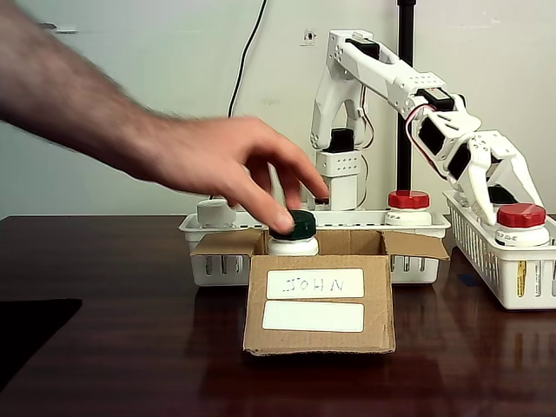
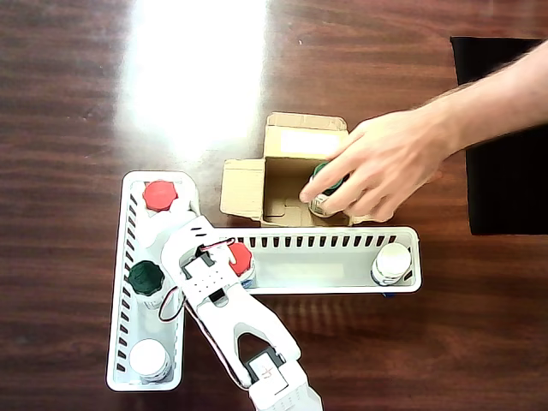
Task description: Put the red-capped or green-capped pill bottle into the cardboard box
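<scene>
a green-capped pill bottle (image 1: 295,233) is being held by a person's hand (image 1: 228,165) inside the cardboard box (image 1: 318,302) on the worktop (image 1: 122,347). the fingers are open; they're over the side basket (image 1: 512,269).

A person's hand (image 2: 377,167) grips a green-capped bottle (image 2: 325,190) inside the open box (image 2: 242,190). Two white baskets (image 2: 342,287) hold more bottles (image 2: 159,196). The white arm (image 2: 224,300) reaches over the left basket.
</scene>
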